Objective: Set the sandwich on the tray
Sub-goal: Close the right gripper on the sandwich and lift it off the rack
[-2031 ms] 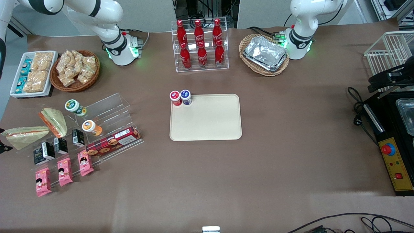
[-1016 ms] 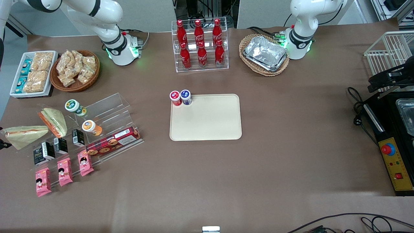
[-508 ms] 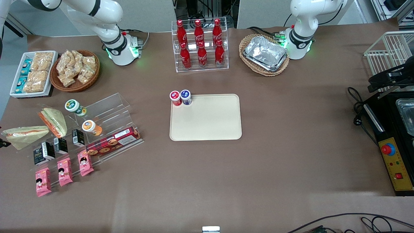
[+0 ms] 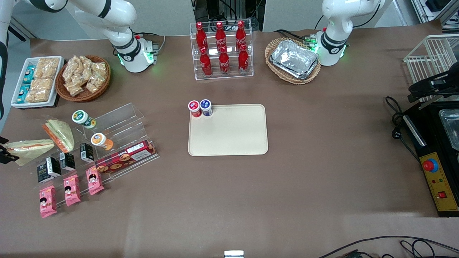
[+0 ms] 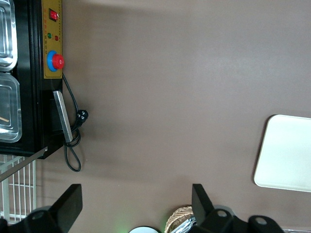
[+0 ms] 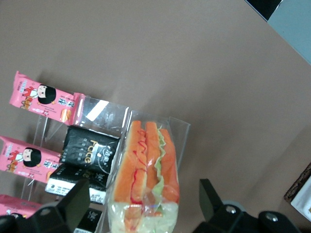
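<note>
The sandwich (image 4: 28,147), a clear-wrapped wedge with pale bread and a thin orange-red and green stripe, lies on the acrylic stand at the working arm's end. My gripper (image 4: 4,154) shows only as a dark part at its wide end. In the right wrist view the gripper (image 6: 143,208) is open, its fingers (image 6: 73,204) set wide on either side of the sandwich (image 6: 146,174), with gaps on both sides. The cream-beige tray (image 4: 233,132) lies mid-table, far from the gripper; it also shows in the left wrist view (image 5: 286,155).
A greener wedge (image 4: 61,134) leans on the acrylic stand with black cartons (image 6: 90,153), pink packets (image 4: 71,190), a cookie box (image 4: 123,157) and small cups. Two cups (image 4: 200,107) stand at the tray's corner. A cola rack (image 4: 222,50) and basket of foil trays (image 4: 293,59) stand farther back.
The dark gripper part has come a little farther into the front view at the sandwich's wide end. The sandwich has not moved.
</note>
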